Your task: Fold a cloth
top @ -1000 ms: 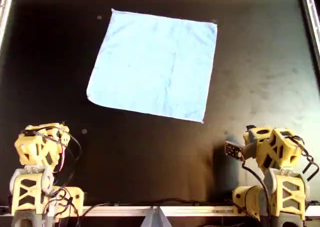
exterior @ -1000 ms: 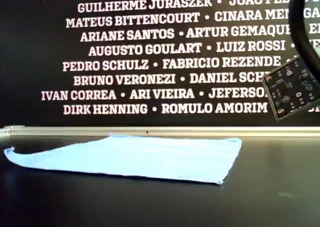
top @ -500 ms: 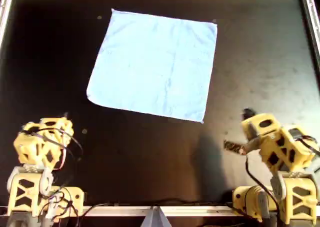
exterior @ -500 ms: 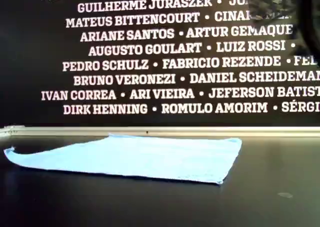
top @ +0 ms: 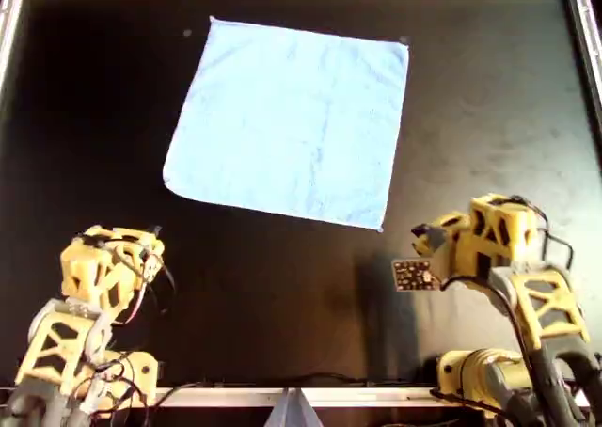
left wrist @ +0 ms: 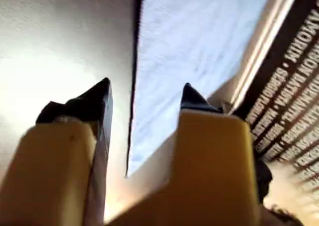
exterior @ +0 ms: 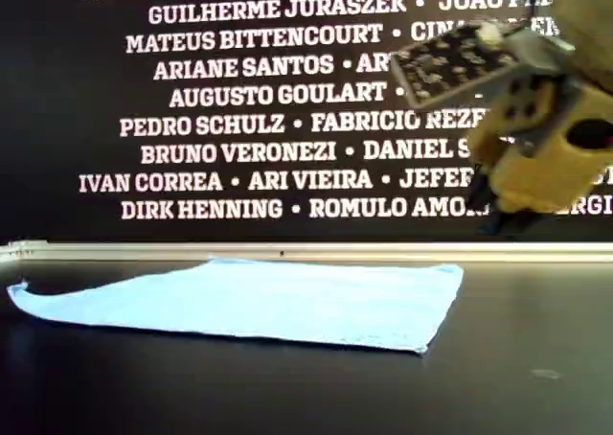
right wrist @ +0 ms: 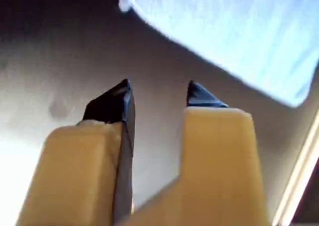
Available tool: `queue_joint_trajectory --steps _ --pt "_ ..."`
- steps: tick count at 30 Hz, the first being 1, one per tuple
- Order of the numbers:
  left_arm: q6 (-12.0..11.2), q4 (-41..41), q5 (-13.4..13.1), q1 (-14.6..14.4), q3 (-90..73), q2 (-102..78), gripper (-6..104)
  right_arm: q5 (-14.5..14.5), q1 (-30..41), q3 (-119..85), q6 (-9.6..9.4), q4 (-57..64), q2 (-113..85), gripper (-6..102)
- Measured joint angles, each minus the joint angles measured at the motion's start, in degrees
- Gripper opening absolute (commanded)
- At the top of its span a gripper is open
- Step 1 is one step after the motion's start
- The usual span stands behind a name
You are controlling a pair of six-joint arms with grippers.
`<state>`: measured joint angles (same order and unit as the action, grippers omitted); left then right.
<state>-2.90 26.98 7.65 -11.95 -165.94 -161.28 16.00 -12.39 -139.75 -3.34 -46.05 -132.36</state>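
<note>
1. We are holding our left gripper (left wrist: 144, 94) and right gripper (right wrist: 157, 94) with jaws parted, grasping nothing.
2. The cloth (top: 292, 121) is lying ahead of both, well apart from the left, nearer the right.
3. We are judging folding not begun: the cloth is lying flat, unfolded.
4. It is looking thin, soft, square, sky-blue on the matte black table (top: 282, 286).
</note>
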Motion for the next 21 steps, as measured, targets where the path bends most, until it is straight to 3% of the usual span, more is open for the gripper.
queue_joint_trajectory --steps 4,8,21 --pt "0.8 -6.0 0.0 0.0 6.9 14.7 50 0.0 -6.6 1.3 -0.62 0.1 3.4 50" --pt "2.7 -8.1 0.0 -0.3 15.8 30.6 50 0.0 -7.5 1.3 0.09 2.5 9.2 50" --pt "3.2 -8.6 0.0 -0.6 31.8 56.1 50 -0.2 -7.8 1.4 0.0 15.7 25.8 50"
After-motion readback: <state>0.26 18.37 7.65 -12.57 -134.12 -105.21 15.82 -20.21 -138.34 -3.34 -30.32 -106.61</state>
